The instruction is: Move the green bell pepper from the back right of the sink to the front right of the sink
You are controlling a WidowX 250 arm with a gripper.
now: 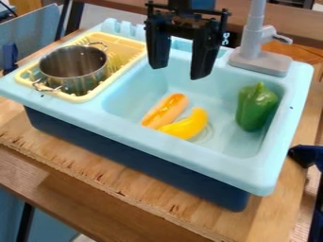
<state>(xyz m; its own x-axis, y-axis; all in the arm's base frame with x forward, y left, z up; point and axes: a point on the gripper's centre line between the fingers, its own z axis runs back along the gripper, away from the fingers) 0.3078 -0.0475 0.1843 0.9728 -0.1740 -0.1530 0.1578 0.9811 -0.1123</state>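
Observation:
The black gripper (180,71) hangs over the back part of the light blue sink (120,101), its two fingers apart with nothing between them. Below it in the basin lie an orange hot dog toy (165,110) and a yellow banana (187,125), side by side and touching at their lower ends. A green bell pepper (255,108) stands against the basin's right wall. On the left, a metal pot (74,71) with two handles rests in the yellow drying rack (133,46).
A grey faucet (260,59) rises from the sink's back right corner, close to the gripper's right side. The sink stands on a wooden board (107,172). A dark blue and black object (305,156) is at the right edge.

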